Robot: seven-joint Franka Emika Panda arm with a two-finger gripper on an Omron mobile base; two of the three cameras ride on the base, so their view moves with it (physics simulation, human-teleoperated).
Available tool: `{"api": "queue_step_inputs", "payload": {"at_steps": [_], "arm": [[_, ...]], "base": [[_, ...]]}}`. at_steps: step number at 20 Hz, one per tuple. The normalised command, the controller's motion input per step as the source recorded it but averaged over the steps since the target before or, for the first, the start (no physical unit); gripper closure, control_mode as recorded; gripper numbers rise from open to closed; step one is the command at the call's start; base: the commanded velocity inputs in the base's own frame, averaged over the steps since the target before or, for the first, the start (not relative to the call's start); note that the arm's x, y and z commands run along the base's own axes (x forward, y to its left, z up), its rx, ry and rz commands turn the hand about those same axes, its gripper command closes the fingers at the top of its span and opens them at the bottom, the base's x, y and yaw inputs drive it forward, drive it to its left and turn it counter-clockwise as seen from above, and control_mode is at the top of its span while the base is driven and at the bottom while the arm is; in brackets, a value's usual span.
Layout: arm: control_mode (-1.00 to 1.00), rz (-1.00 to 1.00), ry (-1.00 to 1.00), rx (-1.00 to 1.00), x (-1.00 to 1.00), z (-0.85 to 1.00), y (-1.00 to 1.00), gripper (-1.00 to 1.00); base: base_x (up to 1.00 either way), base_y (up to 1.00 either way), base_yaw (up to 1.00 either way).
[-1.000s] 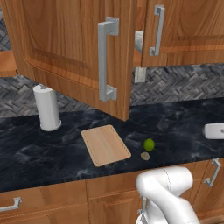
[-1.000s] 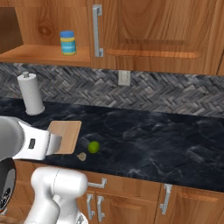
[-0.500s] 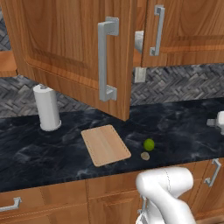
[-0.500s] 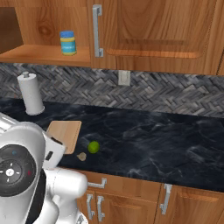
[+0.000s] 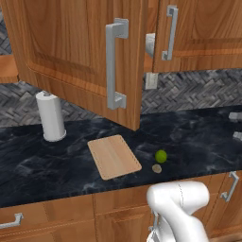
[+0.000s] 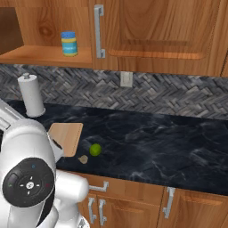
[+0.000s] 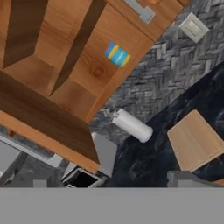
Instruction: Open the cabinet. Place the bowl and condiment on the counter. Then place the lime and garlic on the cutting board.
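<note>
The cabinet [image 5: 71,52] has its left door swung wide open, and its right door [image 6: 156,26] is shut. On the open shelf stands the condiment [image 6: 69,43], also in the hand view as the condiment [image 7: 117,54]. A pale grey shape [image 5: 149,45] shows in the gap between the doors; I cannot tell whether it is the bowl. On the counter [image 5: 198,137] lie the cutting board [image 5: 114,156], the lime [image 5: 161,156] and the garlic [image 5: 156,168] beside it. My gripper [image 7: 112,180] is open and empty, far from the shelf, looking up at it.
A white paper-towel roll [image 5: 51,116] stands on the counter left of the board. A wall outlet [image 5: 150,80] sits on the herringbone backsplash. The open door [image 5: 116,66] juts out over the counter above the board. My arm's elbow [image 6: 26,178] bulks at the lower left.
The white hand at the right edge of the left base view has slid almost out of frame. My arm has swung closer to the right base camera. Door, jar, lime and garlic stay put.
</note>
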Motion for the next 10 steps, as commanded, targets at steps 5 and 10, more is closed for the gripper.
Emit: {"api": "queue_step_inputs", "payload": {"at_steps": [5, 10], "arm": [[-1.0, 0.0, 0.03, 0.12, 0.18, 0.32, 0.51, -1.0], [-1.0, 0.0, 0.0, 0.05, 0.13, 0.23, 0.53, -1.0]], "base": [[0.0, 0.0, 0.0], [0.0, 0.0, 0.0]]}}
